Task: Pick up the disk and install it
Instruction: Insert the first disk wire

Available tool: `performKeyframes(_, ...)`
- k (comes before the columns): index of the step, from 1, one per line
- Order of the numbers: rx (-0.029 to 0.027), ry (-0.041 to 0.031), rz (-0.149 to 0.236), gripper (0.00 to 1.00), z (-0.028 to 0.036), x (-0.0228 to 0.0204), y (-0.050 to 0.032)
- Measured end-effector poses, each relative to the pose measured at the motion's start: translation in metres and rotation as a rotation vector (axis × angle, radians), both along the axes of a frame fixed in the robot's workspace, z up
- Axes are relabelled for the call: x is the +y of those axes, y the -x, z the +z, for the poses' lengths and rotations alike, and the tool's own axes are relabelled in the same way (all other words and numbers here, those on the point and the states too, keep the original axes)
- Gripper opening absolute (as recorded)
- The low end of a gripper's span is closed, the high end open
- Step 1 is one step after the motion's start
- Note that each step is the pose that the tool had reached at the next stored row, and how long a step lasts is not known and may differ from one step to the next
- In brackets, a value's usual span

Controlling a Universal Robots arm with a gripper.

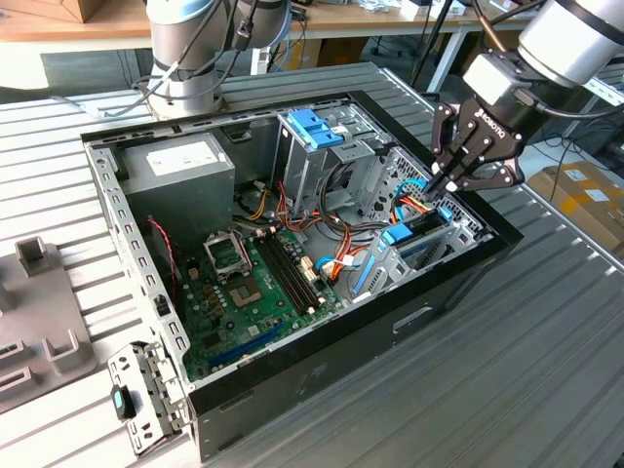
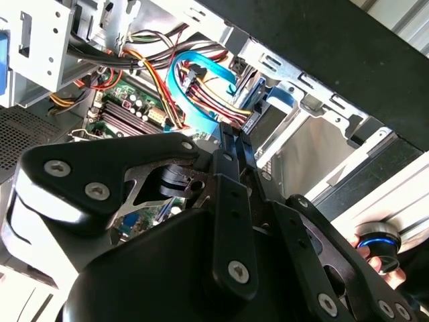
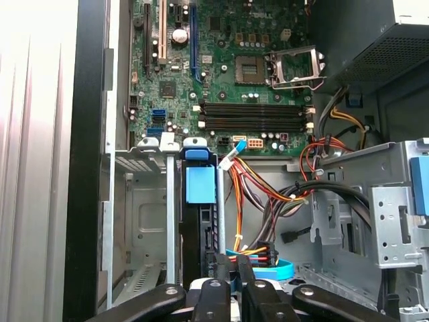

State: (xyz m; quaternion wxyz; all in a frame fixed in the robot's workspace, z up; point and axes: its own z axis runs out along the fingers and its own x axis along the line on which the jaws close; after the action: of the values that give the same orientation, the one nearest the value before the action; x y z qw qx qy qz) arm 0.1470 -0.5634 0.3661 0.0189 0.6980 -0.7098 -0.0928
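over the case's drive-bay corner, the gripper has black fingers nearly closed, holding something thin; the disk with blue rails stands in its metal bay.

Exterior view: high, off one corner, looking down at an angle on the whole open computer case on the slatted table, mid-distance. First wrist view: close, above the gripper, facing straight into the case toward the motherboard. Second wrist view: v. close behind the gripper, tilted, facing the drive bay and cables. All three share the motherboard, cables, bay.
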Motion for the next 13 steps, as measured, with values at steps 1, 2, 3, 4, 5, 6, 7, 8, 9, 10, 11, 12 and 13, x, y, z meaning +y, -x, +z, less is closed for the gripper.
performKeyframes(1, 0.0, 0.0, 0.0, 0.16, -0.0001, 0.0, 0.0007)
performKeyframes(2, 0.0, -0.0001, 0.0, 0.16, -0.0001, -0.0001, 0.0012)
performKeyframes(3, 0.0, -0.0001, 0.0, 0.16, -0.0001, -0.0001, 0.0016)
performKeyframes(4, 0.0, -0.0001, 0.0, 0.16, -0.0001, -0.0001, 0.0019)
performKeyframes(5, 0.0, -0.0001, 0.0, 0.16, -0.0001, -0.0002, 0.0021)
performKeyframes(6, 0.0, 0.0, 0.0, 0.16, -0.0001, -0.0002, 0.0024)
performKeyframes(7, 0.0, 0.0, 0.0, 0.16, -0.0001, -0.0002, 0.0025)
performKeyframes(8, 0.0, -0.0001, 0.0, 0.16, -0.0001, -0.0002, 0.0028)
performKeyframes(9, 0.0, 0.0, 0.0, 0.16, -0.0001, -0.0002, 0.0029)
performKeyframes(10, 0.0, -0.0001, 0.0, 0.16, -0.0002, -0.0002, 0.0032)
performKeyframes(11, 0.0, 0.0, 0.0, 0.16, -0.0002, -0.0002, 0.0033)
performKeyframes(12, 0.0, -0.0001, 0.0, 0.16, -0.0002, -0.0002, 0.0036)
performKeyframes(13, 0.0, -0.0001, 0.0, 0.16, -0.0002, -0.0002, 0.0039)
